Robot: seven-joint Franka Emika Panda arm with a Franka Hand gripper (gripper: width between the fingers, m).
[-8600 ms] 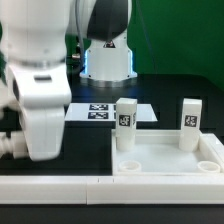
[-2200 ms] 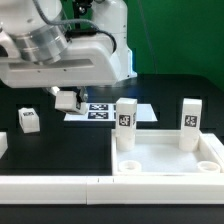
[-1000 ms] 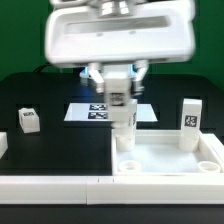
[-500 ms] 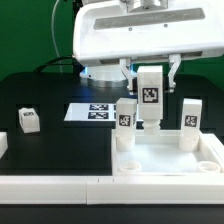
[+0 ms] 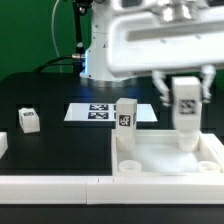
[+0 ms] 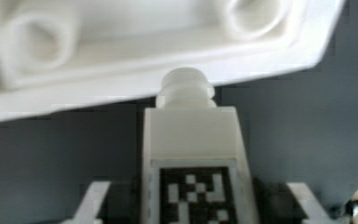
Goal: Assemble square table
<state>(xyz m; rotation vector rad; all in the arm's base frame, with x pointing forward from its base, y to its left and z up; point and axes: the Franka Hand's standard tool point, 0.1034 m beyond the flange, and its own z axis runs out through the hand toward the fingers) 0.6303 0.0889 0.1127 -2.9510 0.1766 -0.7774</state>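
Where the tool (image 5: 185, 95) hangs: over the front edge of the square panel (image 5: 160, 157), toward the exterior view's right.
Tool state: clamped on the held leg (image 5: 186, 122), with a light grey finger (image 5: 160, 86) on each side of it.
Held leg: upright, with its black-and-white tag facing the exterior camera. Its lower end is in the air, near the panel's front edge.
Wrist view: the fingers (image 6: 98, 203) flank the tagged face of the held leg. The rounded peg (image 6: 185, 88) at its end points at the panel's rim, between two round sockets (image 6: 44, 40). Dark counter shows on either side of the leg.
Square panel: white with a raised rim, lying flat on the black counter (image 5: 60, 150) at the exterior view's right.
Standing leg (image 5: 126, 118): upright at the panel's rear corner on the exterior view's left, tag toward the camera.
Loose leg (image 5: 28, 121): on the counter, well apart from the panel, toward the exterior view's left.
Marker board (image 5: 95, 112): flat on the counter, behind the standing leg.
Rail (image 5: 55, 186): long and white, lying along the front of the counter, just in front of the panel.
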